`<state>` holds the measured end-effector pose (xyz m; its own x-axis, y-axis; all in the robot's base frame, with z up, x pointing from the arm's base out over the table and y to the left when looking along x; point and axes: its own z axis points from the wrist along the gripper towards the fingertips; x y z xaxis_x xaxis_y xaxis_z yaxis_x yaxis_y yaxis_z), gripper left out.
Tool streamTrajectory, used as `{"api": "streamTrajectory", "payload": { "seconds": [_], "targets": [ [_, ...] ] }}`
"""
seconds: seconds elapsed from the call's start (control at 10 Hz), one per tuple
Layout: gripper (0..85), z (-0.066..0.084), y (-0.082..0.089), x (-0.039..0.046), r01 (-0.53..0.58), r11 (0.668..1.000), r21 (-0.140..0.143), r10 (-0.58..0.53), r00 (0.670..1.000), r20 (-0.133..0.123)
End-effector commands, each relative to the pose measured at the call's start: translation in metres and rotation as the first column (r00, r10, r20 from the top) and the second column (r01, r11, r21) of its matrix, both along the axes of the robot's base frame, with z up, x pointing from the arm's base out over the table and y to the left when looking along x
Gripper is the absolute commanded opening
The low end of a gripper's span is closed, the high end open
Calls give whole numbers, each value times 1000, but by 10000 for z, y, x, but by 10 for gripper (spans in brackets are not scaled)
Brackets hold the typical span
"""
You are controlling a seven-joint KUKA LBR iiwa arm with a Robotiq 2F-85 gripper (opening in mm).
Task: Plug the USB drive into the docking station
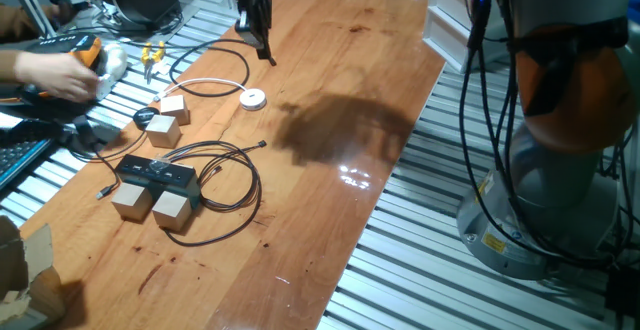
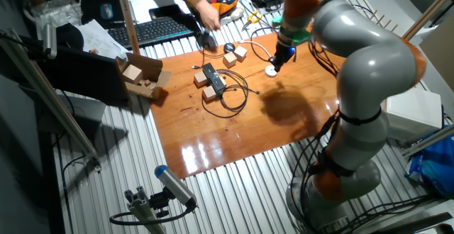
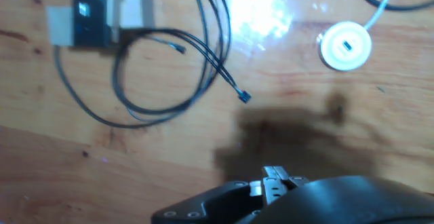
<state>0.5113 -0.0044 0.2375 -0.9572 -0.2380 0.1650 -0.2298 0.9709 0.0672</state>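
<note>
The gripper (image 1: 262, 42) hangs high over the long wooden table (image 1: 330, 100), its jaws shut and empty, well away from the docking station (image 1: 157, 174), which sits between pale wooden cubes (image 1: 152, 205). The thin black cables (image 1: 228, 175) looped beside the dock could snag the drive, or it could slip crooked and miss. Around the shiny table are metal slats, and a person's hand (image 1: 50, 73) is busy nearby.

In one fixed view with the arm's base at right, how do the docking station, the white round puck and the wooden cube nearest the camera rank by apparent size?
1. docking station
2. wooden cube
3. white round puck; it lies farther from the camera, so its true size is less sure.
</note>
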Motion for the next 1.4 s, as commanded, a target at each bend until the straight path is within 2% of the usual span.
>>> {"api": "streamTrajectory", "payload": {
  "seconds": [0.0, 0.2, 0.7, 0.8, 0.9, 1.0, 1.1, 1.2, 1.3],
  "targets": [
    [0, -9, 1, -1, 8, 999, -44, -8, 1000, -13],
    [0, -10, 2, -2, 30, 998, -50, -31, 1000, -7],
    [0, -11, 2, -4, 17, 999, -43, -17, 1000, -14],
    [0, -11, 2, -4, 6, 999, -35, -6, 1000, -5],
    [0, -11, 2, -4, -1, 1000, -9, 1, 1000, 15],
    [0, -11, 2, -4, 6, 996, 94, -5, 1000, -9],
    [0, -11, 2, -4, -29, 995, 93, 30, 1000, -10],
    [0, -11, 2, -4, -44, 996, 75, 45, 999, -10],
    [0, -11, 2, -4, -51, 996, 71, 52, 999, -8]
  ]
}}
